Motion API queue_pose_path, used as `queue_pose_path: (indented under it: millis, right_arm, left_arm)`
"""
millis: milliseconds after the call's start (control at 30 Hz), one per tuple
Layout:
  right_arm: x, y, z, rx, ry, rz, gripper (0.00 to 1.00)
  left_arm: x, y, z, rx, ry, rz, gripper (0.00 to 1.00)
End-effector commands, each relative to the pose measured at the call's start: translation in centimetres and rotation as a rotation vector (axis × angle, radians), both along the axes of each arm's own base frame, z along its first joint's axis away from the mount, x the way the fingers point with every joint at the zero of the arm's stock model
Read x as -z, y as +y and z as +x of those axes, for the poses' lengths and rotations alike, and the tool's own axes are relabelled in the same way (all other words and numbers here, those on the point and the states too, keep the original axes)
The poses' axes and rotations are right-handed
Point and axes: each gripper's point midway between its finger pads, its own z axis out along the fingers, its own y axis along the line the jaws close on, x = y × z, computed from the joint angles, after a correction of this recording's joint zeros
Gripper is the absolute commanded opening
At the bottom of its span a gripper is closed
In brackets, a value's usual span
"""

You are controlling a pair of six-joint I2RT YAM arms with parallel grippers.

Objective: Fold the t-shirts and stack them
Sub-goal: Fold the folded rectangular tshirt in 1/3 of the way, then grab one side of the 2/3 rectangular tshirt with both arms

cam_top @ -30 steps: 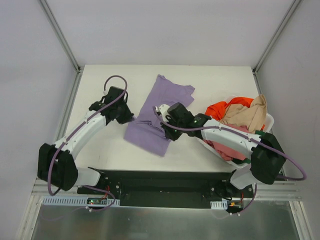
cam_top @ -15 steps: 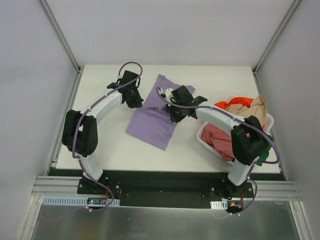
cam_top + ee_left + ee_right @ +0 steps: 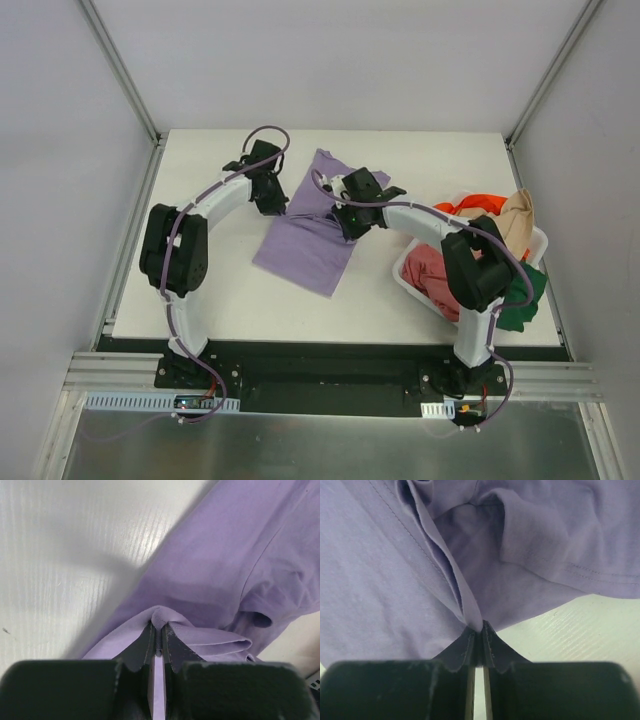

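The left gripper [image 3: 159,630] has its jaws pressed almost together on a small peak of the lavender t-shirt [image 3: 310,240], at the shirt's edge farther from the white basket [image 3: 403,272]. The right gripper [image 3: 477,630] is likewise nipped onto a thin ridge of the same cloth, on the edge nearer the basket. The shirt itself lies mostly flat on the bench [image 3: 430,160], just beside the basket.

Both holds look shallow: only a sliver of fabric sits between the jaws, so a quick lift or a pull by the two arms away from each other could tug the cloth free on one side and leave the shirt hanging askew. The right wrist view shows a pleat running up from the pinch, and I cannot tell whether one layer or two is caught. If it is one, the fold would likely come out lopsided. In the left wrist view a sleeve is bunched under the body, and it may be trapped inside the fold as a lump. The right arm reaches out from just beside the basket, where the dark green shirt [image 3: 520,292] drapes over the rim, and a sweep back toward the basket could snag it.
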Motion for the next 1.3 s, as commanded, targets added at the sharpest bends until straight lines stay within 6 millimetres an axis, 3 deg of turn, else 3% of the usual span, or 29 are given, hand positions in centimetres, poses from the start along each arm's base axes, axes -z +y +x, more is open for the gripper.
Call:
queue_pose_path:
  millis: [0,33,100,133,167,300,333,433,567,700,833,933,1033,1133,1267]
  right_arm:
    - [-0.3,-0.3,1.9,0.028,-0.043,-0.011,0.13]
    - [-0.3,-0.5,2.6,0.042,-0.062,-0.021,0.22]
    - [-0.2,-1.6,4.5,0.101,-0.106,-0.076,0.52]
    - [-0.2,-2.1,5.1,0.128,-0.113,-0.098,0.61]
    - [-0.8,-2.6,5.8,0.159,-0.133,-0.107,0.66]
    - [-4.4,-3.8,6.2,0.233,-0.233,-0.094,0.85]
    - [-5.3,-4.0,5.8,0.246,-0.248,-0.073,0.96]
    - [-7.1,-4.1,3.8,0.277,-0.269,0.029,0.96]
    - [-8.2,-3.7,0.0,0.267,-0.219,0.176,0.96]
    - [-7.2,-1.0,-5.6,0.056,-0.157,0.268,0.96]
    - [-4.7,2.1,-11.4,-0.123,-0.093,0.214,0.96]
    - [-3.5,4.4,-14.0,-0.235,-0.098,0.145,0.96]
    - [-2.3,5.9,-15.6,-0.302,-0.078,0.068,0.96]
    - [-0.9,6.6,-16.2,-0.336,-0.063,-0.026,0.99]
    - [0.5,6.5,-15.7,-0.318,-0.056,-0.112,0.94]
  left_arm:
    - [-0.3,0.6,1.7,-0.01,-0.028,0.005,0.05]
    - [-0.2,0.6,1.9,-0.023,-0.027,0.007,0.09]
    - [-0.3,0.6,2.3,-0.028,-0.034,0.006,0.21]
    - [-0.6,0.6,2.6,-0.031,-0.041,0.006,0.23]
    - [-1.2,0.5,2.7,-0.02,-0.056,0.0,0.33]
    - [-4.2,1.4,2.1,-0.056,-0.123,0.006,0.99]
    - [-4.9,1.8,1.6,-0.068,-0.138,0.011,0.99]
    - [-6.1,3.5,-0.8,-0.105,-0.163,0.037,0.99]
    - [-5.0,5.0,-6.0,-0.113,-0.131,0.038,0.99]
    - [-2.4,6.3,-10.9,-0.113,-0.069,0.036,0.99]
    - [0.3,6.9,-13.9,-0.127,0.005,0.027,0.99]
    - [1.3,6.5,-14.2,-0.129,0.029,0.005,0.98]
    - [1.9,5.8,-14.1,-0.118,0.052,-0.02,0.84]
    - [2.6,5.8,-13.6,-0.126,0.067,-0.015,0.77]
    - [3.7,5.6,-13.3,-0.13,0.095,-0.015,0.63]
